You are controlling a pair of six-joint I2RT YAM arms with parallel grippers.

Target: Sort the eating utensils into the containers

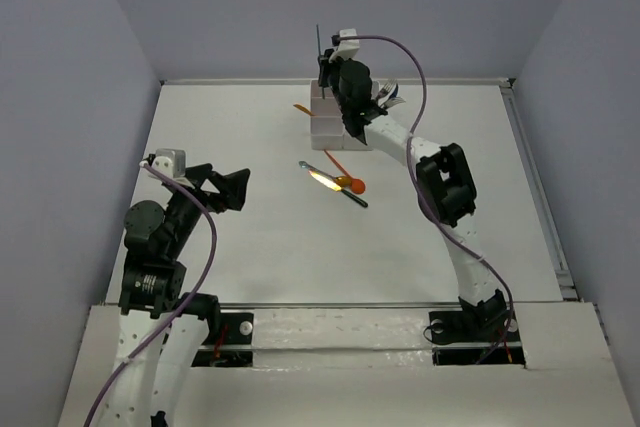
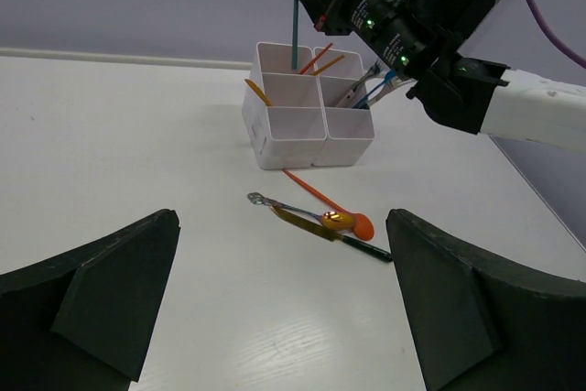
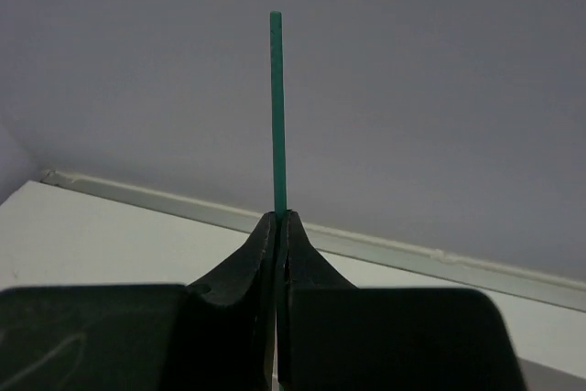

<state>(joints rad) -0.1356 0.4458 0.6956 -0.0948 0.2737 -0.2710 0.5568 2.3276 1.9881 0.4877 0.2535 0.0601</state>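
Right claw (image 3: 277,224) pinches an upright teal stick (image 3: 276,107), containers (image 2: 291,127) just below it; left claw (image 2: 284,295) gapes wide, empty, above the desk (image 2: 137,135)

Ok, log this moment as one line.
right gripper: shut on teal stick, upright over containers | left gripper: open, empty | orange spoon and others loose on table

Soft, even light; my table (image 1: 260,247) glows bright white, shadows faint. Small glare on the loose utensils (image 2: 331,219). My right hand (image 3: 277,222) looks dark, slightly soft.
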